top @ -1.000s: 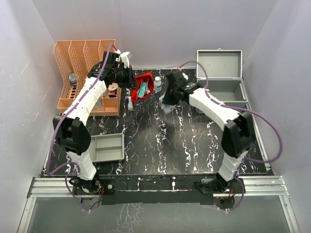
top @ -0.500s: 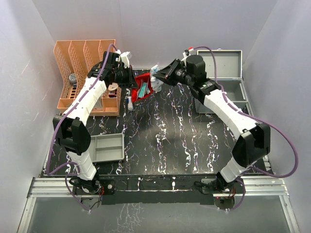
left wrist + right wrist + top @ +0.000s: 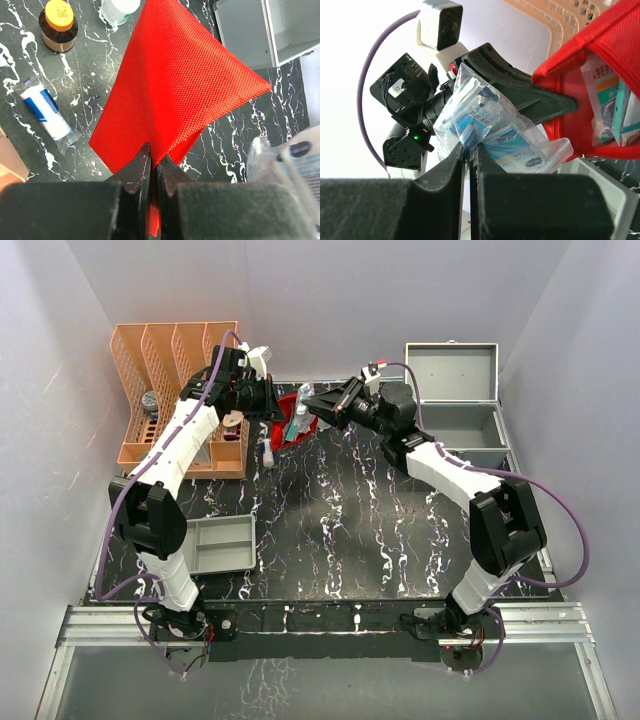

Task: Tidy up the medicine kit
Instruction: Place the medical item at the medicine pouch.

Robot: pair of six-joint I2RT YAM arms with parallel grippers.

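Both grippers are closed. Left gripper (image 3: 152,164) pinches the red pouch (image 3: 175,85) by its edge, holding it raised; right gripper (image 3: 469,151) clamps a clear bag of sachets (image 3: 487,125) beside the pouch mouth.

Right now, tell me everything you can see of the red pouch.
The red pouch is woven fabric, held at the rear of the table by the left gripper, shut on its edge. Its mouth gapes toward the right gripper, showing boxed packets inside. That gripper's clear bag sits beside the opening; contact unclear.
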